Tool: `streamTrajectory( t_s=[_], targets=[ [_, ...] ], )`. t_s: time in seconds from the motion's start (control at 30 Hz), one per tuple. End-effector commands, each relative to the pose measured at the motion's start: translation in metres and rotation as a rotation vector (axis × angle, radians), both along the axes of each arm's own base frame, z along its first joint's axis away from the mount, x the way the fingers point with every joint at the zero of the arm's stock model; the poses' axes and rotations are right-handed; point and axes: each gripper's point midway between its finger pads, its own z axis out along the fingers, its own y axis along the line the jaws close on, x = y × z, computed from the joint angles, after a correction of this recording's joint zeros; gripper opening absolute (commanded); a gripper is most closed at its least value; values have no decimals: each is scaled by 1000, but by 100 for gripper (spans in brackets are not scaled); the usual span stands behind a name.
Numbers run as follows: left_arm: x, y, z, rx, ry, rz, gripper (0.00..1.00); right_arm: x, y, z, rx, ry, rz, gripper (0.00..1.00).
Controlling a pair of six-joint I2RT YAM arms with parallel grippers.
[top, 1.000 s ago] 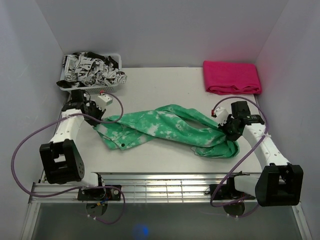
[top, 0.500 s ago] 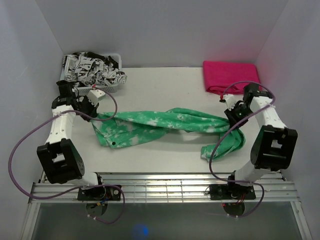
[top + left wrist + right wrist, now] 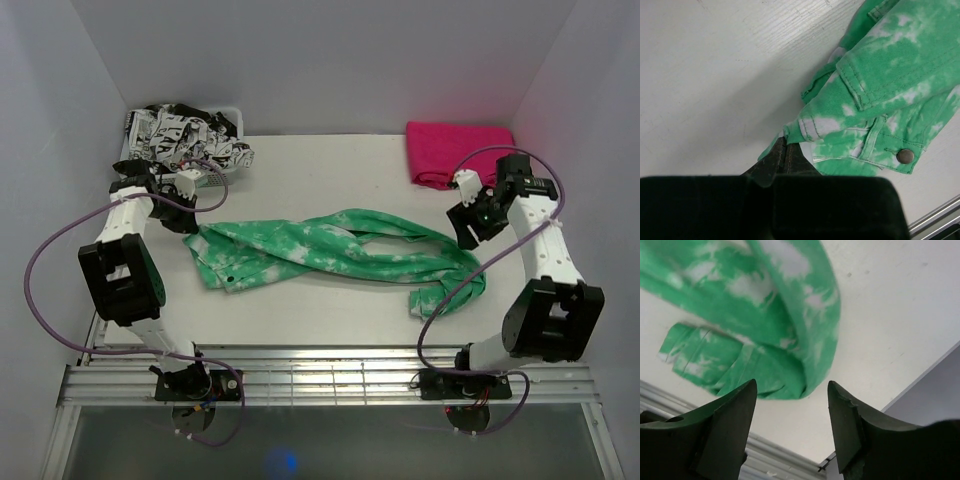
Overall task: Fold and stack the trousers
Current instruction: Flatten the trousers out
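Overhead, the green tie-dye trousers (image 3: 330, 250) are seen lying twisted across the white worktop (image 3: 330, 170). From the left wrist, the left jaws are seen clenched on a waistband corner (image 3: 807, 127). From the right wrist, the right jaws are seen spread wide above a bunched trouser leg, nothing held.

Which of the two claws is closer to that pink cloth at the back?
Right. The right gripper hangs open just in front of the pink cloth, apart from it; the left gripper is across the table, shut on the waistband of the trousers.
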Motion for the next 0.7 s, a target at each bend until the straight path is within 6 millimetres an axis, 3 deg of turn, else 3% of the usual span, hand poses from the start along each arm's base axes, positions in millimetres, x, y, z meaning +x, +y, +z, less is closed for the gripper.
streamTrajectory(
  t_s=[0.0,0.07,0.1,0.3,0.5,0.67],
  targets=[
    [4,-3,13,-31,-10,29,0,-50,1,-3,-14,38,13,63],
    [3,-3,10,-34,4,35,0,-68,1,-19,-30,65,41,57],
    [2,-3,8,-35,10,35,0,-74,1,-18,-36,45,54,55],
    [2,-5,5,-49,31,40,0,-110,-8,-66,-100,169,111,57],
    [4,-4,4,-58,45,43,0,-102,-2,-79,-92,137,28,53],
    [1,-5,2,-60,50,37,0,-106,8,-87,-37,213,-67,48]
  ],
)
